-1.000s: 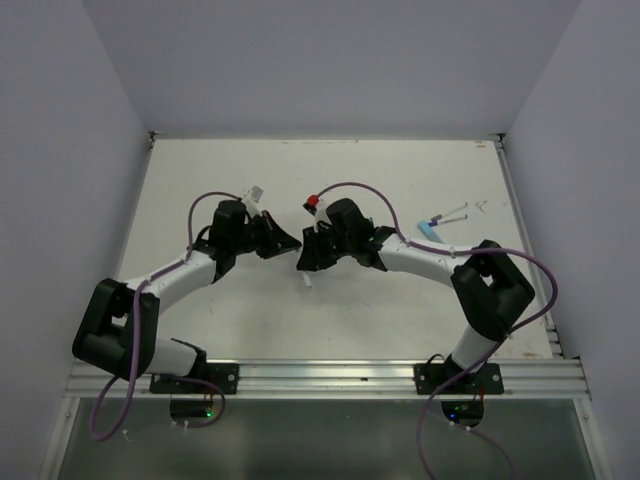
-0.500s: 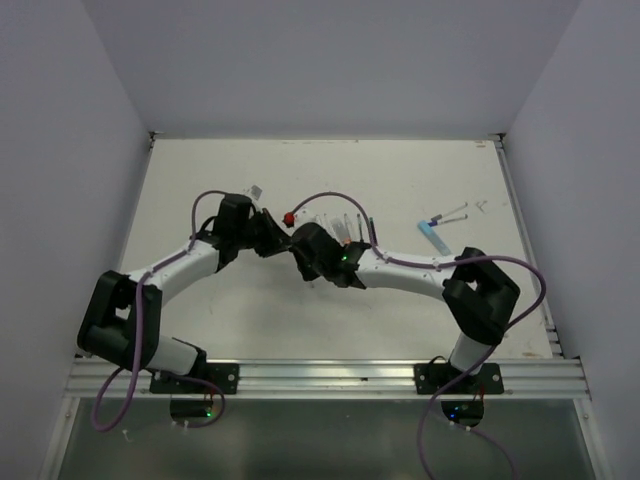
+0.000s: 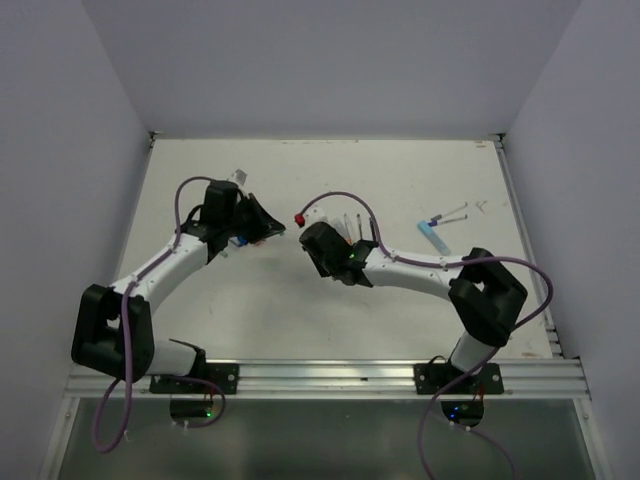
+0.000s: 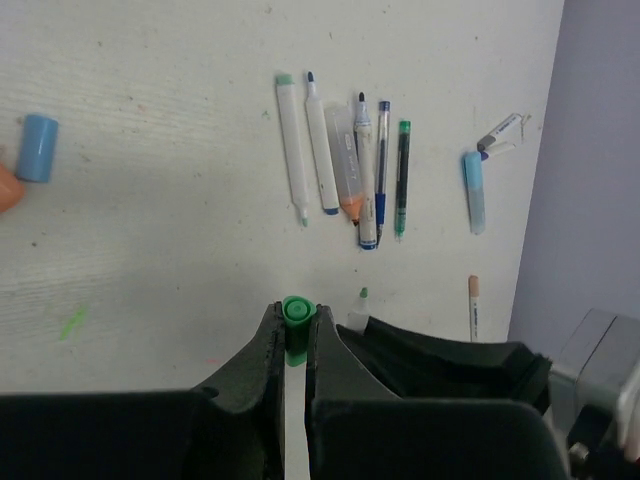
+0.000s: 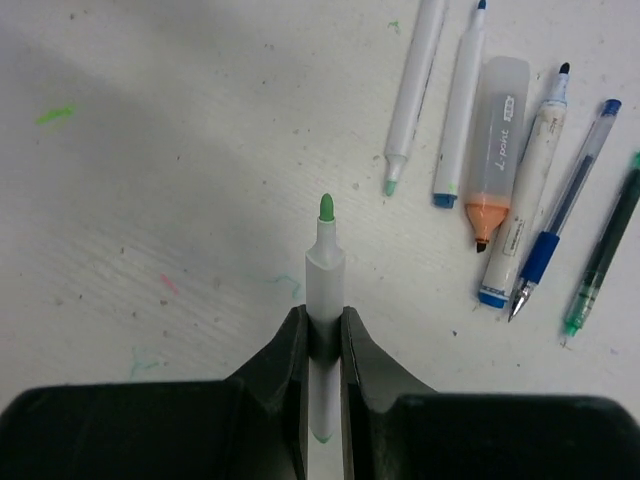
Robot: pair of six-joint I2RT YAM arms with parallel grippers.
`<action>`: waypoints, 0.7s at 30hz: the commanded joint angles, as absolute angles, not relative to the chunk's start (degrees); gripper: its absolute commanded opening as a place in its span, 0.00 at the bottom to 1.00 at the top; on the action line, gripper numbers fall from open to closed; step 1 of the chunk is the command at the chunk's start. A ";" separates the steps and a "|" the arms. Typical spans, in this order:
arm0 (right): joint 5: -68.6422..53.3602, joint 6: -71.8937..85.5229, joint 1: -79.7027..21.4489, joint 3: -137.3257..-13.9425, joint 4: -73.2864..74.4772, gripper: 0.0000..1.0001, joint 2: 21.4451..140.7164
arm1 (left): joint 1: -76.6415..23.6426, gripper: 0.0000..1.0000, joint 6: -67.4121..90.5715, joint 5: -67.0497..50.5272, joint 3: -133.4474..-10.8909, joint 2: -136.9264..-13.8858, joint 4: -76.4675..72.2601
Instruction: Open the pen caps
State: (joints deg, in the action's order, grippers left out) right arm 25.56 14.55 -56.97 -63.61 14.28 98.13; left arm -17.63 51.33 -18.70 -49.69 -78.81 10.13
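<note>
My left gripper (image 4: pixel 295 318) is shut on a small green pen cap (image 4: pixel 295 306), which stands up between its fingertips above the table. My right gripper (image 5: pixel 322 316) is shut on a white pen (image 5: pixel 325 268) whose green tip is bare and points away from me. In the top view the left gripper (image 3: pixel 262 228) and the right gripper (image 3: pixel 318 252) are a short gap apart mid-table. Several uncapped pens (image 4: pixel 340 165) lie in a row beyond the grippers; they also show in the right wrist view (image 5: pixel 480 110). A loose blue cap (image 4: pixel 37 147) and an orange cap (image 4: pixel 7 188) lie to the left.
A light blue marker-like piece (image 4: pixel 474 190), a small white and dark piece (image 4: pixel 500 132) and a thin peach-tipped pen (image 4: pixel 473 305) lie towards the table's right side (image 3: pixel 440 222). White walls close in the table (image 3: pixel 400 170) on three sides.
The two grippers, close together half a second ago, have drawn apart. My left gripper moved left and back with the green cap, and the pen's green tip is now bare.
</note>
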 commanded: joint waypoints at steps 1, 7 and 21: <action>14.25 18.27 -49.78 -63.90 12.74 0.00 93.61 | -17.14 0.00 43.62 -15.93 -50.18 -76.47 12.38; 12.81 18.28 -39.13 -68.81 20.90 0.00 93.69 | -17.14 0.00 40.26 -8.45 -45.27 -70.23 14.94; 11.17 16.61 -26.11 -76.20 31.38 0.00 100.98 | -17.14 0.00 38.85 -15.82 -48.16 -77.25 12.48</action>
State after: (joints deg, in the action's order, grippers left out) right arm 13.67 17.06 -27.24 -74.96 28.34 99.33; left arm -17.37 40.73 -13.58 -45.47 -75.59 13.93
